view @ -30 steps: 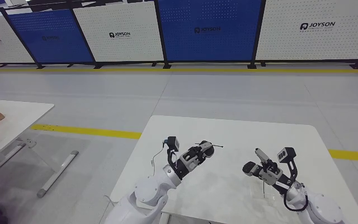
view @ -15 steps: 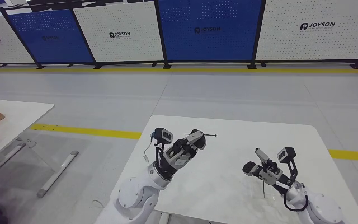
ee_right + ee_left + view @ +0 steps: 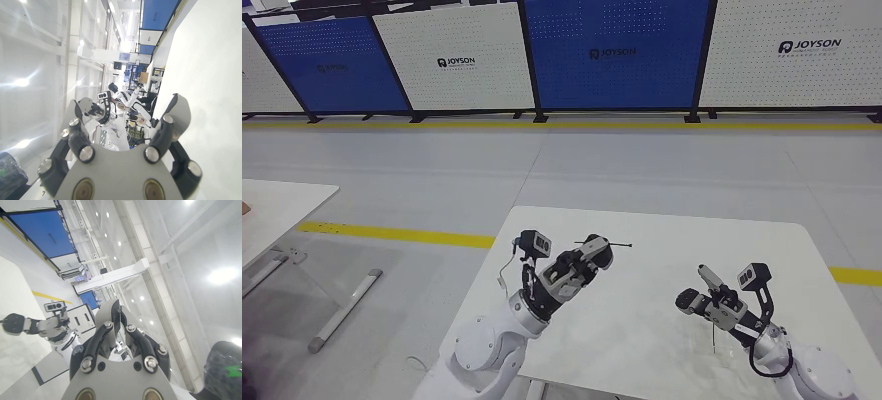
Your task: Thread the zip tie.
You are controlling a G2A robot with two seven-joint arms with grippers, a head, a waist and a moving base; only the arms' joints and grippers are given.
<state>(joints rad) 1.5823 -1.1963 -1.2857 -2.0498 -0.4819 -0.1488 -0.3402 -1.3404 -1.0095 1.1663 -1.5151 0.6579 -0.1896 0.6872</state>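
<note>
L hand is clenched on the zip tie. In L wrist view both pads are pressed nearly together, w/ the thin black strip pinched btwn them close to the tips, seen edge-on. From top view the tie is a straight black line held above the bench. It sticks out both sides of the hand, the longer end pointing twd the R arm's side, w/ a small thicker bit at that end. L hand is over the bench's L half, raised, fingers angled up & away from the robot.

R hand is released. R wrist view shows its fingers spread wide, w/ nothing btwn them and nothing touched. It is over the bench's R half, well apart from the L hand & the tie. In L wrist view the R hand shows farther off, one dark pad facing the camera.
</note>
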